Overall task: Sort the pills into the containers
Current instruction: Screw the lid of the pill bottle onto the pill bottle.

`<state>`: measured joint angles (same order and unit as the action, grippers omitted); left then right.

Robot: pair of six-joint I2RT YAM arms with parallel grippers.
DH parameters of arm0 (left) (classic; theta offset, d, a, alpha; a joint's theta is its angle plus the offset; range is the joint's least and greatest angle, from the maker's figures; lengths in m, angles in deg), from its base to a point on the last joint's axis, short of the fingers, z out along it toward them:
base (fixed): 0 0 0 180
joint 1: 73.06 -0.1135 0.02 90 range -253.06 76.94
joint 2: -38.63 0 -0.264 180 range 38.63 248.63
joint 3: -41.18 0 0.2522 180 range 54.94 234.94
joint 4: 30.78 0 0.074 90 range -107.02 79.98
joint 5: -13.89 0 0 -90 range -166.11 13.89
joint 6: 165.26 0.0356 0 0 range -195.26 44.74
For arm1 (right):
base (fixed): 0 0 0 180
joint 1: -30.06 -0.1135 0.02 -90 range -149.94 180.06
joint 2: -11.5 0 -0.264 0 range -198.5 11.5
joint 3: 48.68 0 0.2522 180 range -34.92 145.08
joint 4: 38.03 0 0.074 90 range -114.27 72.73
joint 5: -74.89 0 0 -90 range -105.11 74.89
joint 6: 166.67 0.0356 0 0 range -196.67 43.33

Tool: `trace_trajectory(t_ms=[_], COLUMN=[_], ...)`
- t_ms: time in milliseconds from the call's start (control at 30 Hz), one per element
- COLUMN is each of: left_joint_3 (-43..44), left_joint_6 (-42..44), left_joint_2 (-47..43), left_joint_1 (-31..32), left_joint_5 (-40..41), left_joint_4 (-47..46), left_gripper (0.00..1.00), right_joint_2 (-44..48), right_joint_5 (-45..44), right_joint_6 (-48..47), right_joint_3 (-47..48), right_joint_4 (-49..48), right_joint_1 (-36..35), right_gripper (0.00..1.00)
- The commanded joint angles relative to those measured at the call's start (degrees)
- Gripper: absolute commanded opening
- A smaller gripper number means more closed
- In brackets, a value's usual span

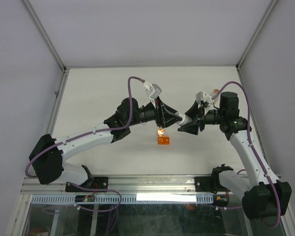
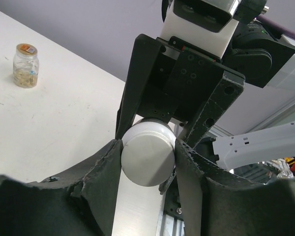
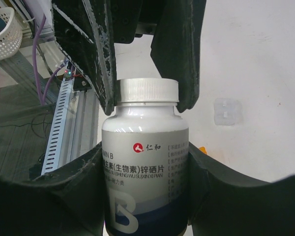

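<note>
A white bottle [image 3: 145, 172] with a dark blue band and a ribbed white cap [image 3: 148, 91] hangs level above the table, between my two grippers. My right gripper [image 3: 145, 164] is shut on the bottle's body. My left gripper [image 2: 147, 152] faces it, with both fingers pressed against the sides of the cap [image 2: 147, 158]. In the top view the two grippers [image 1: 176, 118] [image 1: 187, 123] meet over the middle of the table. The stubby orange box [image 1: 163, 141] lies on the table just below them. A clear vial [image 2: 26, 65] holding tan pills stands far off.
A small clear square piece [image 3: 225, 110] lies on the white table. A tiny orange bit [image 3: 201, 149] shows beside my right finger. The metal rail [image 1: 152, 183] runs along the near table edge, and white walls close in the sides.
</note>
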<state>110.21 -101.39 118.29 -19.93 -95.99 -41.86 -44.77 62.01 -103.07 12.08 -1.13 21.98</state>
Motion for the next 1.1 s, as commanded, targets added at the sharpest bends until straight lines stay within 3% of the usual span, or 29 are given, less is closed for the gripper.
trace_trajectory(t_ms=[0,67,167,233,400,500,533,1067], left_joint_3=[3.5,4.1,4.9,5.2,4.6,4.3,4.2,5.9], left_joint_6=[0.5,1.1,1.6,2.2,2.7,2.6,2.6,5.8], left_joint_2=[0.5,0.9,1.5,1.6,1.2,1.6,1.7,7.2], left_joint_1=[-0.7,-0.7,-0.7,-0.6,-1.1,-2.1,-2.5,-8.1], left_joint_5=[-3.7,-5.2,-7.0,-7.4,-6.4,-6.8,-7.0,-4.7], left_joint_4=[-0.7,-0.1,0.6,0.9,0.7,0.4,0.4,0.6], left_gripper=[0.42,0.32,0.04,0.0,0.0,0.0,0.0,0.0], right_joint_2=[0.1,0.1,0.1,0.1,0.2,-0.3,-0.5,-0.1], right_joint_5=[0.6,0.6,0.6,0.4,0.0,-1.1,-1.7,-5.3], right_joint_6=[0.3,0.3,0.3,0.4,0.5,0.2,-0.7,-12.7], right_joint_3=[1.2,1.2,1.2,1.2,0.9,1.0,1.4,6.3], right_joint_4=[-2.0,-2.1,-2.1,-2.1,-2.5,-2.0,-1.3,12.1], right_joint_1=[0.1,0.1,0.2,0.2,0.6,0.9,1.0,9.6], right_gripper=[0.0,0.0,0.0,0.0,0.65,0.94,0.99,0.99])
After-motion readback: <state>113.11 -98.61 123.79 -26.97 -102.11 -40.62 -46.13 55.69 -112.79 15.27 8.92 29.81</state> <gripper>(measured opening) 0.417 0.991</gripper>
